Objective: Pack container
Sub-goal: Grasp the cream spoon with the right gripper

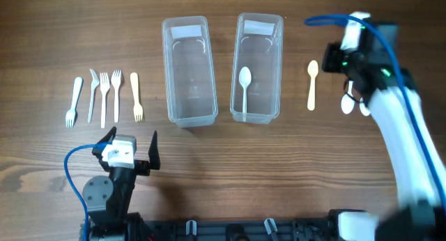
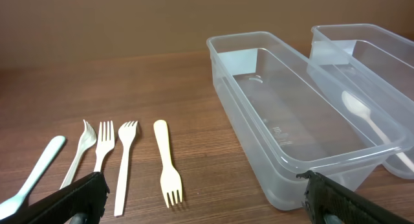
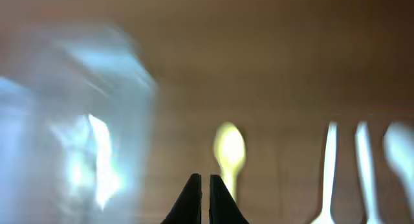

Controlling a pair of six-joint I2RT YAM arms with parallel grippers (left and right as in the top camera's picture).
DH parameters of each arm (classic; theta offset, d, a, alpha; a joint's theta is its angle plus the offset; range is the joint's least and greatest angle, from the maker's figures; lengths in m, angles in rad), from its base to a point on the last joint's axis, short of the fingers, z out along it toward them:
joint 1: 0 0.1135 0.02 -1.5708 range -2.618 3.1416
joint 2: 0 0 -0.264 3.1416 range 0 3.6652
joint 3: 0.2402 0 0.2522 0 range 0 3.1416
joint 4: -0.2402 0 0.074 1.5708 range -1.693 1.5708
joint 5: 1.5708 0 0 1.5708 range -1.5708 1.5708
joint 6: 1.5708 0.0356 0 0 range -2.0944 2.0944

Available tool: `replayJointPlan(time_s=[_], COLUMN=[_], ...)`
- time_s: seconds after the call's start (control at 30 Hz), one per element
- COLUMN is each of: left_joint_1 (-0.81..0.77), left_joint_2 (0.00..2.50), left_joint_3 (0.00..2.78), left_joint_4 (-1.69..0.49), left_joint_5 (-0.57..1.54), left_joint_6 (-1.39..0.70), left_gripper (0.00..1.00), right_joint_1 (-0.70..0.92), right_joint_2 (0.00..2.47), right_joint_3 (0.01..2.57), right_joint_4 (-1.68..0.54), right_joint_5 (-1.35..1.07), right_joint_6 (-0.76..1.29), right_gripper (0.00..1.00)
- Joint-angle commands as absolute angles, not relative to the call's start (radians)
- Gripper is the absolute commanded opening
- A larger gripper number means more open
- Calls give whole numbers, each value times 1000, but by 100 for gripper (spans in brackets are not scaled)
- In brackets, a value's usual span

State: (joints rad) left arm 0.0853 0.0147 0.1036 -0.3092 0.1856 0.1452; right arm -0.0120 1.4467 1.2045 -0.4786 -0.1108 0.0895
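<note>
Two clear plastic containers stand side by side: the left one point(image 1: 189, 68) is empty, the right one point(image 1: 258, 65) holds one white spoon point(image 1: 244, 84). Several forks point(image 1: 104, 96) lie in a row at the left, the rightmost cream-coloured point(image 2: 166, 160). A cream spoon point(image 1: 313, 83) lies right of the containers, white spoons point(image 1: 347, 103) beyond it under my right arm. My left gripper point(image 1: 131, 145) is open and empty near the front edge. My right gripper point(image 3: 204, 180) is shut and empty above the cream spoon point(image 3: 229, 153); that view is blurred.
The left container point(image 2: 291, 114) fills the right half of the left wrist view, with the second container point(image 2: 369, 62) behind it. White spoon handles point(image 3: 346, 166) show blurred at the right of the right wrist view. Blue cables run along both arms.
</note>
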Motion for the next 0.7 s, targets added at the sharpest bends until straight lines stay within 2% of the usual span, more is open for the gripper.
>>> replayJointPlan(time_s=[0.0, 0.07, 0.1, 0.13, 0.17, 0.2, 0.27, 0.33, 0.67], left_joint_1=[81, 81, 81, 81, 81, 81, 81, 81, 81], left_joint_2=[7, 7, 7, 7, 7, 7, 7, 7, 7], left_joint_3=[96, 96, 96, 96, 96, 96, 96, 96, 96], left_joint_4=[-306, -306, -306, -306, -306, -306, -306, -306, -306], left_joint_5=[205, 205, 205, 205, 205, 205, 205, 205, 205], left_joint_6=[162, 162, 162, 162, 162, 162, 162, 162, 162], left_gripper=[100, 100, 100, 100, 100, 100, 100, 100, 100], right_joint_1=[28, 28, 28, 28, 28, 28, 28, 28, 25], right_joint_2=[1266, 1222, 1219, 1222, 1233, 1245, 1294, 1374, 1820], right_joint_3=[1214, 1213, 1213, 1210, 1199, 1188, 1156, 1130, 1117], right_joint_4=[-496, -524, -539, -552, -561, -566, -573, -551, -381], right_joint_5=[-169, -142, -120, -102, -86, -76, -42, -32, -18], right_joint_6=[108, 107, 108, 107, 105, 104, 104, 104, 107], right_gripper=[4, 5, 9, 31, 42, 49, 68, 77, 75])
